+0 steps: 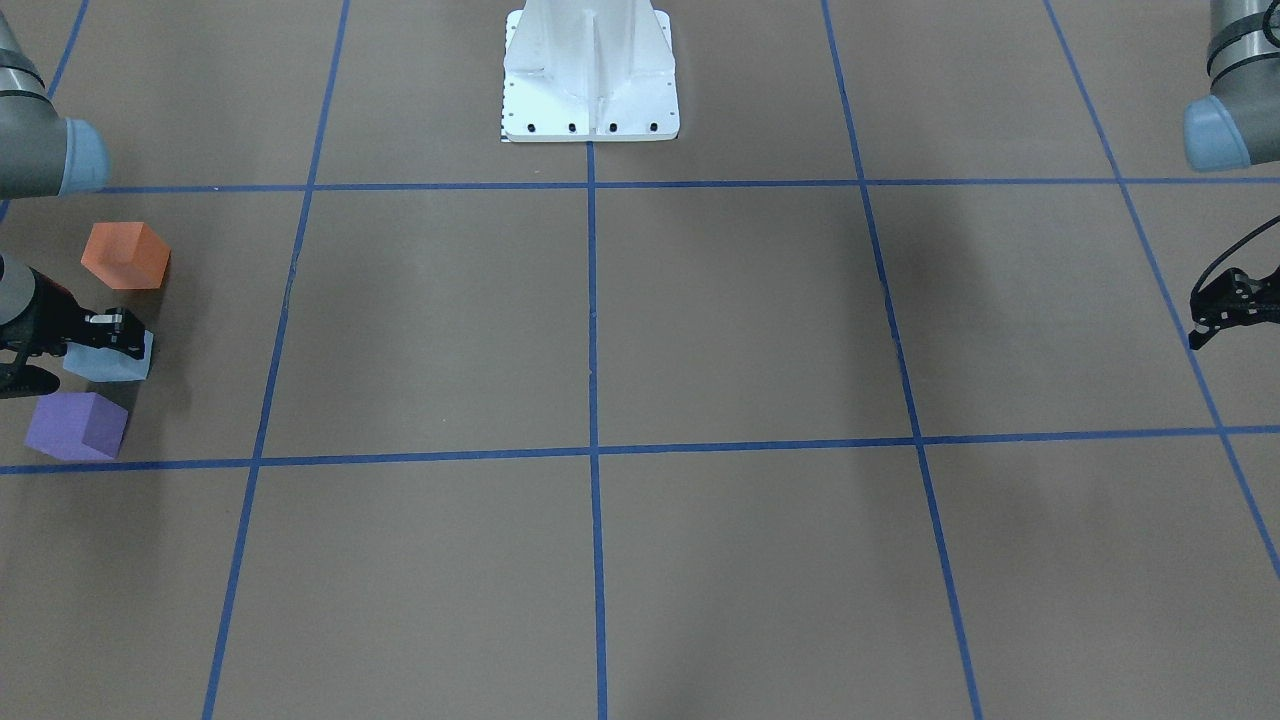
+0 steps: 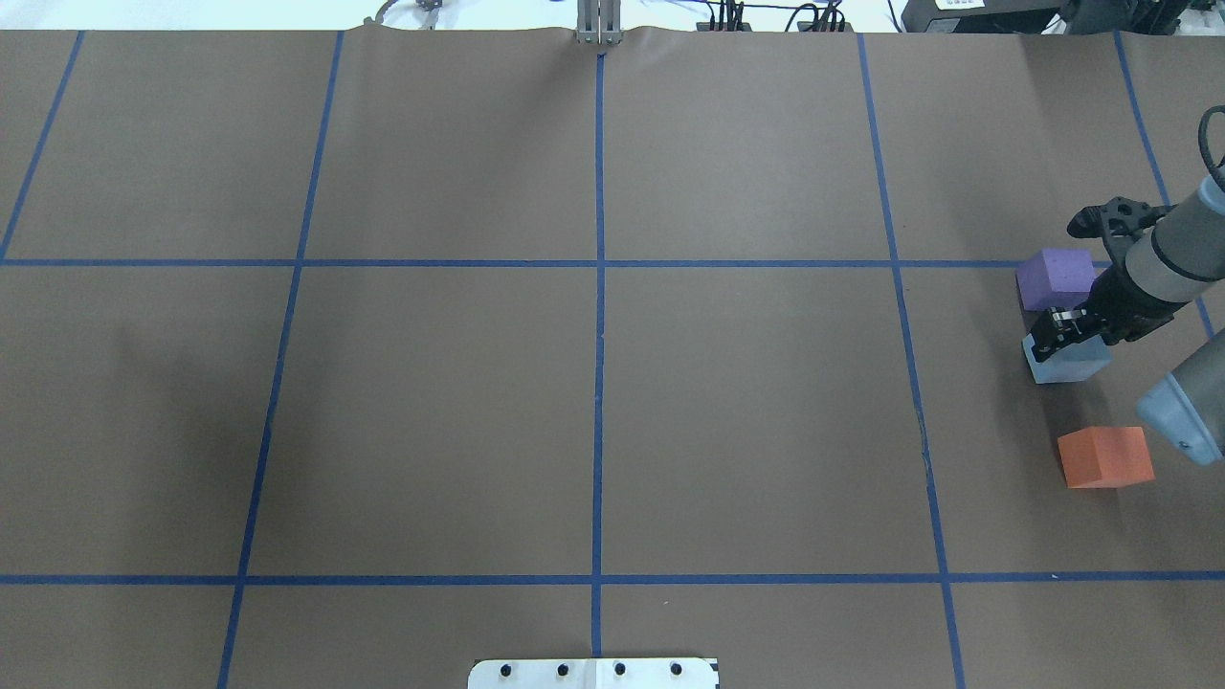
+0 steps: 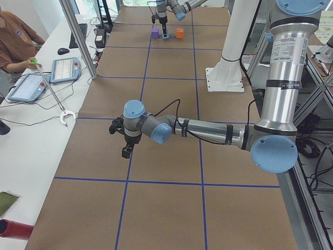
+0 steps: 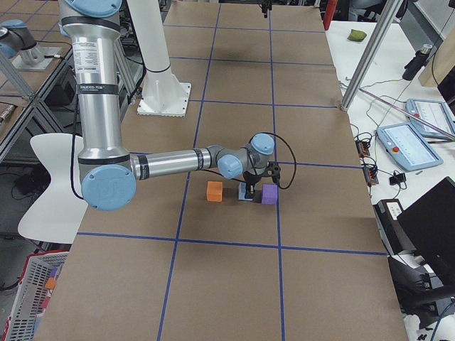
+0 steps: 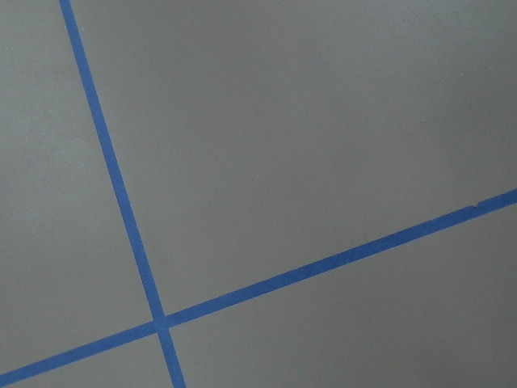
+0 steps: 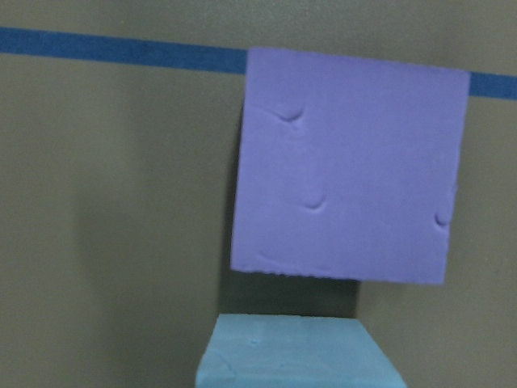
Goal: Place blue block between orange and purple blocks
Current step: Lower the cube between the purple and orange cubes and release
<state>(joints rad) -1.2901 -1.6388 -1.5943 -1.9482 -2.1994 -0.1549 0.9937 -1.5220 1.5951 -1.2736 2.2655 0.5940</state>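
Observation:
The light blue block rests on the table between the purple block and the orange block, close to the purple one. My right gripper reaches down onto the blue block's top, fingers at its sides, and looks shut on it. In the front-facing view the same row reads orange block, blue block, purple block, with the right gripper on the blue one. The right wrist view shows the purple block above the blue block. My left gripper hovers empty at the table's far side, fingers apart.
The robot's white base stands at the table's middle back edge. Blue tape lines divide the brown table into squares. An operator sits with tablets beyond the table's edge.

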